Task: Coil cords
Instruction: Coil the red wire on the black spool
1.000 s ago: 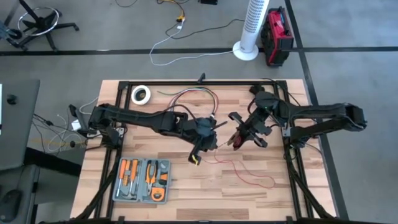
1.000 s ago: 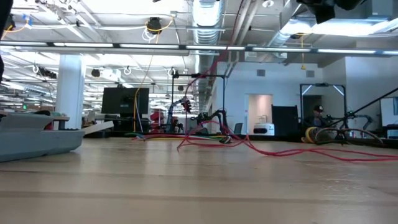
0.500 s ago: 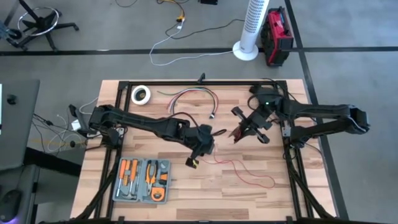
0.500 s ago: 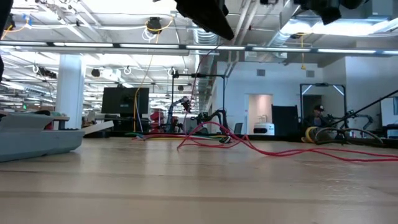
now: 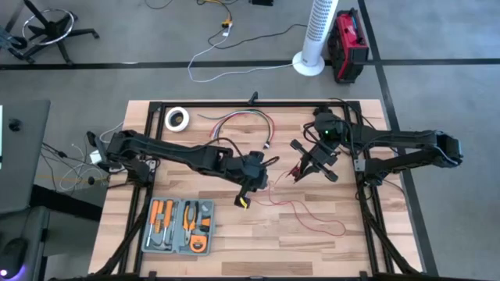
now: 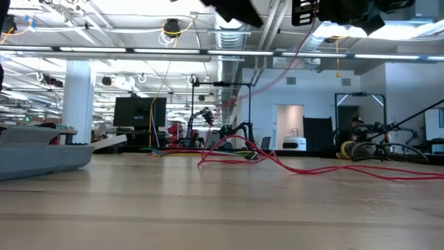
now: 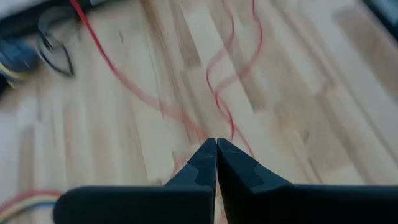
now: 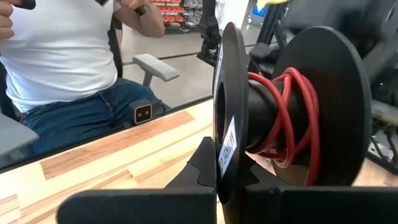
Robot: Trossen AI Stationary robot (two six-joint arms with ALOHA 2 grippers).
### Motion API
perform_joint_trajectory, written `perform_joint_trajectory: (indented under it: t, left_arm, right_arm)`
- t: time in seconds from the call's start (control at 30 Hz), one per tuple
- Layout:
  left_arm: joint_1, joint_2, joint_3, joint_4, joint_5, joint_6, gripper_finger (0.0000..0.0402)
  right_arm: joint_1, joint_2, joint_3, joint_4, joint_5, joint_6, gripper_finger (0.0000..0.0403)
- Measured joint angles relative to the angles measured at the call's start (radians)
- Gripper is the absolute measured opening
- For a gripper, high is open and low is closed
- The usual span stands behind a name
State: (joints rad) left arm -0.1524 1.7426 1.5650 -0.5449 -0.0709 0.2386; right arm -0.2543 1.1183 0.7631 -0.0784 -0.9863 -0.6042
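Note:
The cords are one thin red wire. Its loose part (image 5: 312, 215) lies in bends on the wooden table (image 5: 234, 250), also seen in the low view (image 6: 277, 161). Part of it is wound on a black spool (image 8: 292, 112), and my right gripper (image 8: 222, 163) holds that spool above the table's middle right (image 5: 307, 166). A strand (image 5: 283, 178) runs from the spool down to the table. My left gripper (image 5: 260, 184) hangs shut over the table's middle, with the wire (image 7: 217, 99) passing below its fingertips (image 7: 216, 144). My left gripper is empty, with the red wire beyond its fingertips (image 7: 208, 155), a single strand (image 7: 198, 130), coming from above at a slant. The wire runs onto the table and up toward the spool. My right gripper pinches one flange of the spool (image 8: 225, 124) between its two fingers, at the flange's rim. The spool is lifted clear of the table with its axis roughly level, and turns of red wire (image 8: 280, 118) sit on its hub.
A grey case of orange-handled tools (image 5: 180, 226) lies at the near left. A roll of white tape (image 5: 177, 119) and a bundle of coloured wires (image 5: 242, 121) lie at the far side. A seated person (image 8: 68, 68) shows beyond the table.
My right gripper has carried the spool a little toward the table's far right and turned it. My left gripper has come down slightly. The strand now hangs in a loose curve from the spool to the table, and a loop of the wire has dropped onto the table.

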Motion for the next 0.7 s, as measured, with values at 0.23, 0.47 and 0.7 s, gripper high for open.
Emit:
perform_joint_trajectory:
  t: [0.23,0.47,0.7]
  left_arm:
    - [0.002,-0.008,-0.001,0.172,-0.037,0.029,0.0000]
    - [0.052,-0.086,-0.299,0.548,-0.071,-0.002,0.0000]
    - [0.136,-0.152,-0.684,1.216,0.173,-0.182,0.0000]
  right_arm:
    - [-0.005,0.000,0.000,-0.001,-0.005,-0.007,0.0000]
    - [0.023,0.001,-0.001,-0.182,-0.013,-0.145,0.0000]
    - [0.031,0.133,0.000,-0.069,-0.013,-0.143,0.0000]
